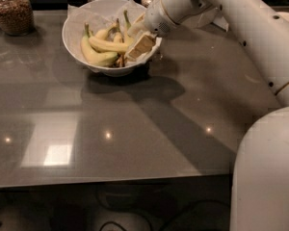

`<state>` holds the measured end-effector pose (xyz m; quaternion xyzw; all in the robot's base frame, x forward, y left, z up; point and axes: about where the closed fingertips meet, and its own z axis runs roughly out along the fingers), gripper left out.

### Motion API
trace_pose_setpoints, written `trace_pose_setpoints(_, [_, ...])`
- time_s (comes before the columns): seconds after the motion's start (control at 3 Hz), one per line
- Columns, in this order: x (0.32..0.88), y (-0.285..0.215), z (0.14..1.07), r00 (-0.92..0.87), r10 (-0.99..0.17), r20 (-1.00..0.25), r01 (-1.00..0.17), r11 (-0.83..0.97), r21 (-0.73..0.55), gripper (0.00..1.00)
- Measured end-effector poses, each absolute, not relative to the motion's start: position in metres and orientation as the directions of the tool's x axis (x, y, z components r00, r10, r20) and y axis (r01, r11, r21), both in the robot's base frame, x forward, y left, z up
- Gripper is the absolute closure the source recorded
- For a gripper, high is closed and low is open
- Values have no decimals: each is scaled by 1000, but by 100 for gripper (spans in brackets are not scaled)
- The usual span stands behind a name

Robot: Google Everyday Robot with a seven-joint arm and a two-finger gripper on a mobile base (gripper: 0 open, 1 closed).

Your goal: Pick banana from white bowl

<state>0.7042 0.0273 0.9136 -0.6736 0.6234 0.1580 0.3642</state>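
gripper (133, 42) over the white bowl (67, 27), right side; fingers parted around the banana (108, 45) tip (contact unclear). close gently mid-fruit, lift straight, spare the paper lining (79, 9).

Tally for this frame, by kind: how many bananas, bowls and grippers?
Bananas: at least 4 showing, including the longest banana; the gripper covers part of the pile.
White bowl: 1
Gripper, reaching down into the bowl's right side: 1
Total: at least 6
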Motion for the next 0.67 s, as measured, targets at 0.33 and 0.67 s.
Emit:
trace_pose_setpoints(0.33, [702,15,905,173,-758,-629,-958,20,-287,43])
trace_pose_setpoints(0.67, [707,6,898,178,-782,-597,-954,12,-300,42])
